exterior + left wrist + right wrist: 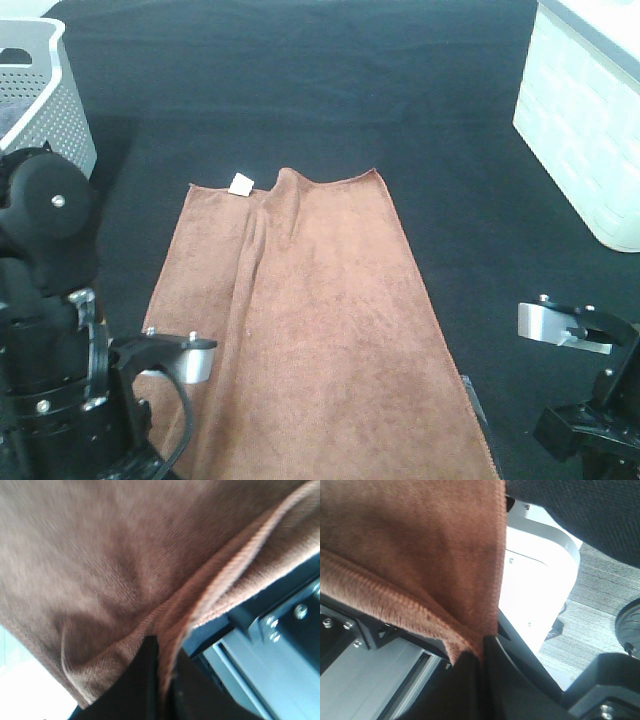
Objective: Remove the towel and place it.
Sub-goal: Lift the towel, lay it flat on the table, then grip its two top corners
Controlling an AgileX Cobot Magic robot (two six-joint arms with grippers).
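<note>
The brown towel lies spread on the black table, running from the middle to the front edge, with a fold along its left part and a small white tag at its far left corner. In the left wrist view my left gripper is shut on the towel's stitched hem, pinched between its black fingers. The right wrist view has my right gripper shut on a near corner of the towel, which hangs taut above the fingers. Both fingertips sit below the exterior view's bottom edge.
A white perforated basket stands at the far left and a white bin at the far right. The left arm and right arm flank the towel at the table's front edge. Frame rails and floor show below.
</note>
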